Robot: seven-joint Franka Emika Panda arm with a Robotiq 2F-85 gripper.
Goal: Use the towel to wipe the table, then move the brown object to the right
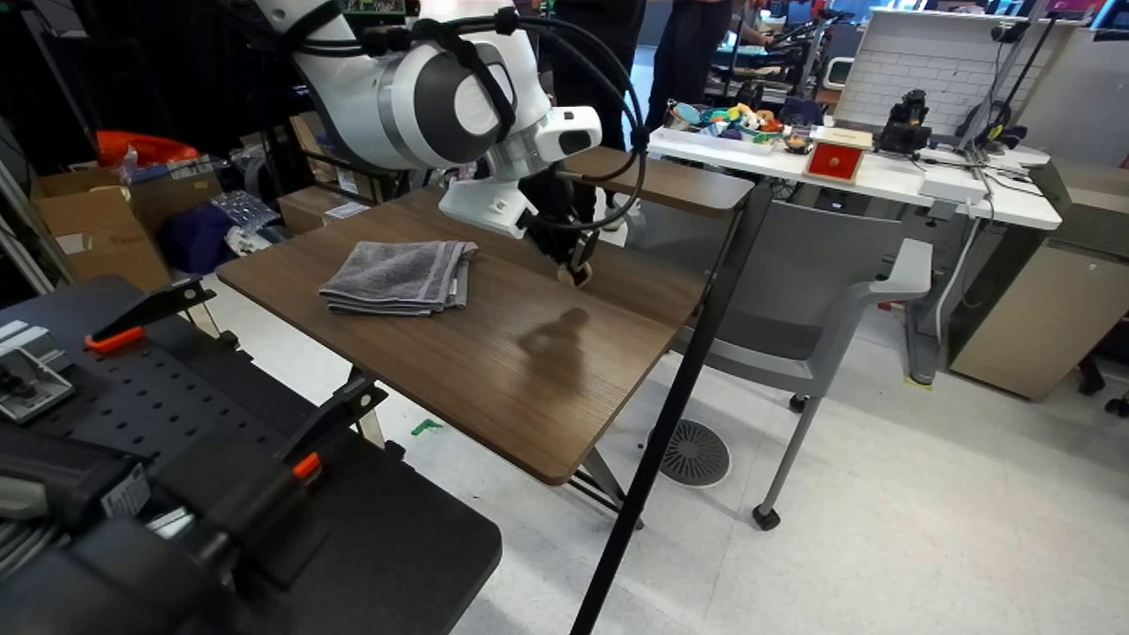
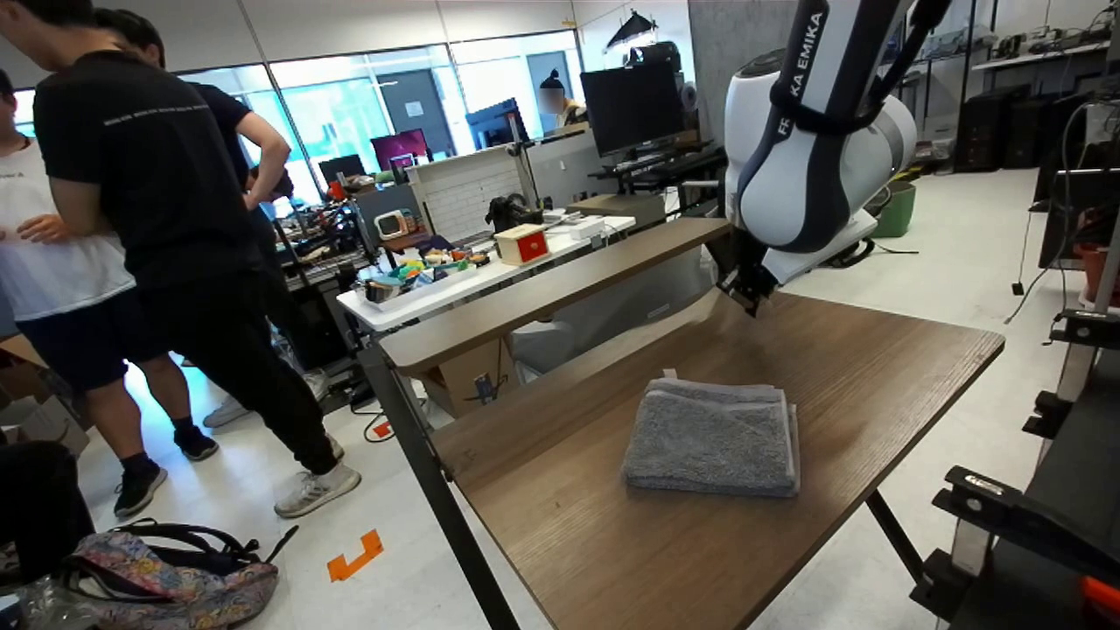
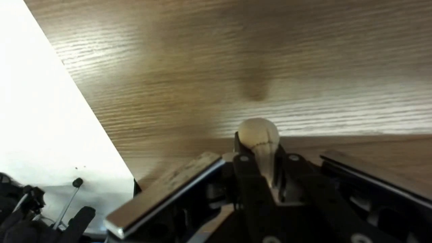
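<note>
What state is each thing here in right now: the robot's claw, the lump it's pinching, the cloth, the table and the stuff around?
gripper: closed on the brown object
brown object: held above the table
towel: folded in layers, lying on the table
table: standing
grey chair: upright
red drawer: looks shut
large monitor: looks dark
backpack: lying on the floor
</note>
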